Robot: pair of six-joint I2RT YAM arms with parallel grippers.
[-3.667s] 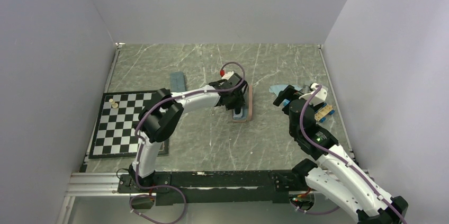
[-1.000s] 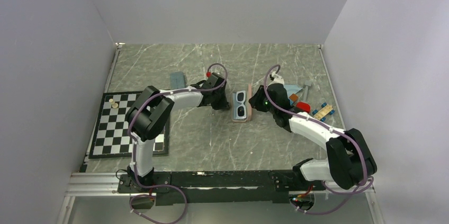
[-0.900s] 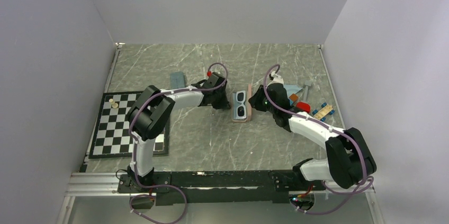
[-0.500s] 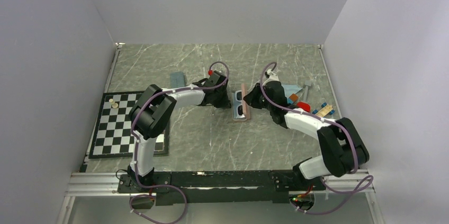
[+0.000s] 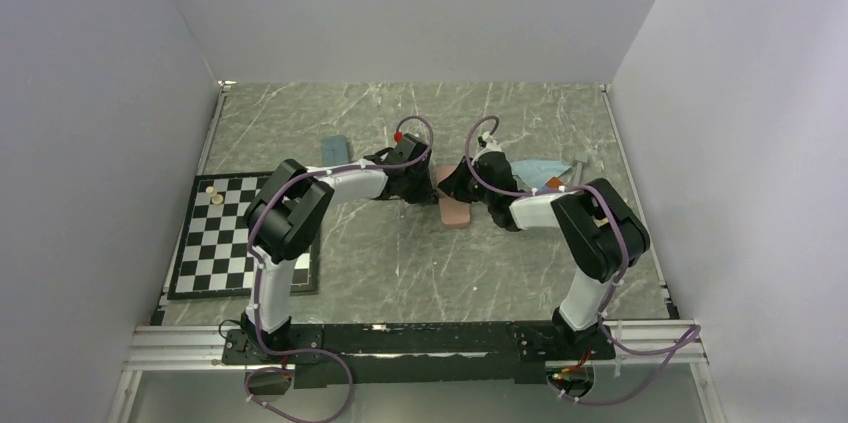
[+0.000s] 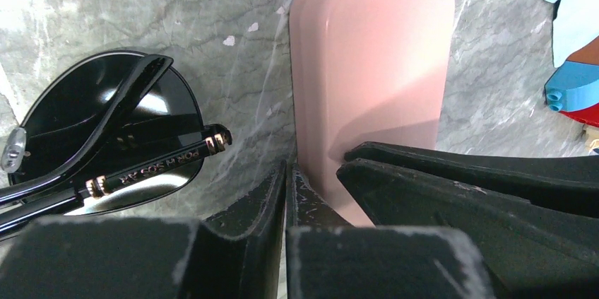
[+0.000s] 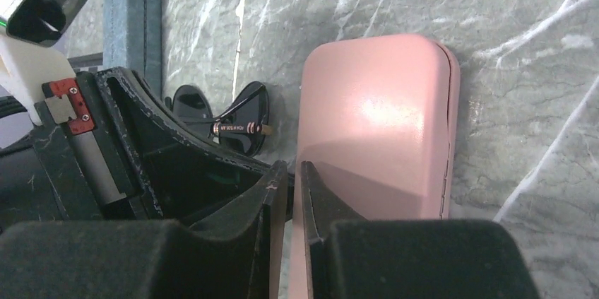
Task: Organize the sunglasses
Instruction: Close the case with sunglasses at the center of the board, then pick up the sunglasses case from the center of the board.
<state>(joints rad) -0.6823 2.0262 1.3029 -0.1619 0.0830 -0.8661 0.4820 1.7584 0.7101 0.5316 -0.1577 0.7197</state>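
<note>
1. The pink case [image 5: 452, 205] lies closed on the marble table [image 5: 400, 263]. No white-framed pair is visible, and we cannot tell if it is inside.
2. The black-framed sunglasses [image 6: 106, 143] lie folded just beside the case, on our left arm's side.
3. Our left gripper [image 6: 286, 193] and right gripper [image 7: 287, 186] are pinched together, holding nothing, tips at the case.
4. We judge the black pair remains to be stowed; the slate-blue case [image 7: 131, 16] sits apart.

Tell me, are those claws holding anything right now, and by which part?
Nothing seems gripped. Both the left claw and right claw are nearly shut, tips at the closed pink case. The black sunglasses lie loose beside it.
</note>
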